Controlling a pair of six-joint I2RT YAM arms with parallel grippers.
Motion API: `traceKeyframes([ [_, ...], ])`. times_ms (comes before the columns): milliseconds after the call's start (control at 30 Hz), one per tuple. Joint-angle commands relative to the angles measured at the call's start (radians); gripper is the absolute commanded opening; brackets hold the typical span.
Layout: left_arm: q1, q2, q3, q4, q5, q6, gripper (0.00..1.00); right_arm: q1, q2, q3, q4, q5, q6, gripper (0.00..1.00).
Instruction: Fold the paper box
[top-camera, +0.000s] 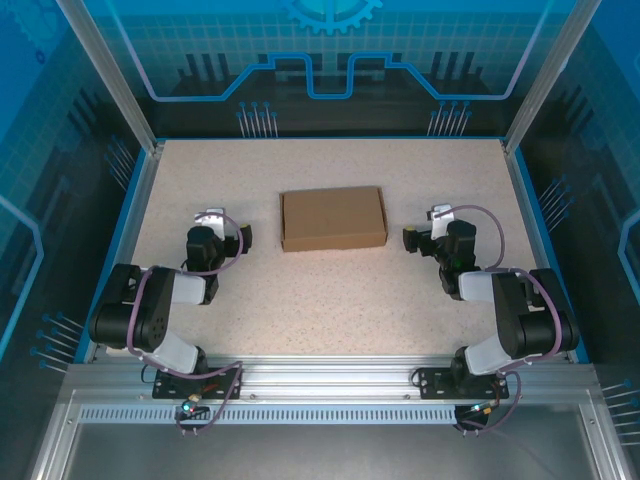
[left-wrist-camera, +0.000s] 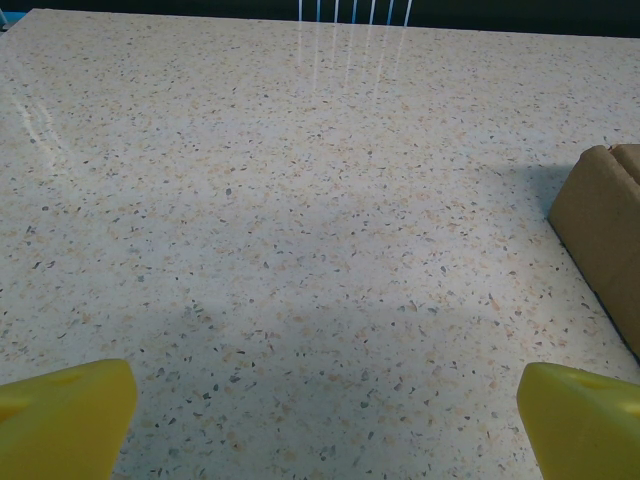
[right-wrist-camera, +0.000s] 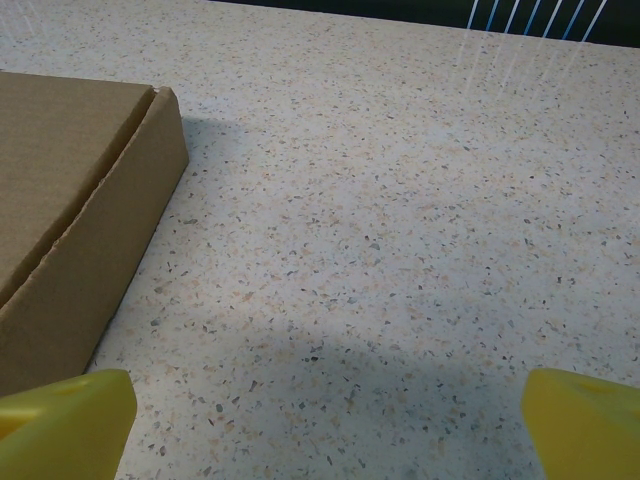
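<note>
The paper box (top-camera: 334, 218) lies flat on the speckled table (top-camera: 330, 310), its lid down so that it forms a shallow brown rectangle with its long sides running left to right. In the right wrist view the box (right-wrist-camera: 70, 200) shows a thin seam where the lid meets the side wall along the top edge. In the left wrist view only a corner of the box (left-wrist-camera: 605, 240) comes in from the right.

The left gripper (top-camera: 216, 236) sits to the left of the box, near it but apart from it, low over the table. Its yellow fingers (left-wrist-camera: 65, 415) stand as wide as they go, with nothing but bare table between them.

The right gripper (top-camera: 440, 238) sits to the right of the box, at about the same spacing and also clear of the cardboard. Its yellow fingers (right-wrist-camera: 585, 420) are likewise spread fully and hold nothing. The box's right-hand wall lies just beyond and to the left of this gripper's left finger.
</note>
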Motion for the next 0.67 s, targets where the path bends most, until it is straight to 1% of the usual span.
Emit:
traceKeyframes([
  [0, 0.012, 0.002, 0.017, 0.04, 0.027, 0.004, 0.99, -0.011, 0.004, 0.018, 0.025, -0.008, -0.004, 1.0],
  [633, 0.012, 0.002, 0.018, 0.04, 0.027, 0.003, 0.99, -0.007, 0.004, 0.018, 0.026, -0.003, -0.006, 1.0],
])
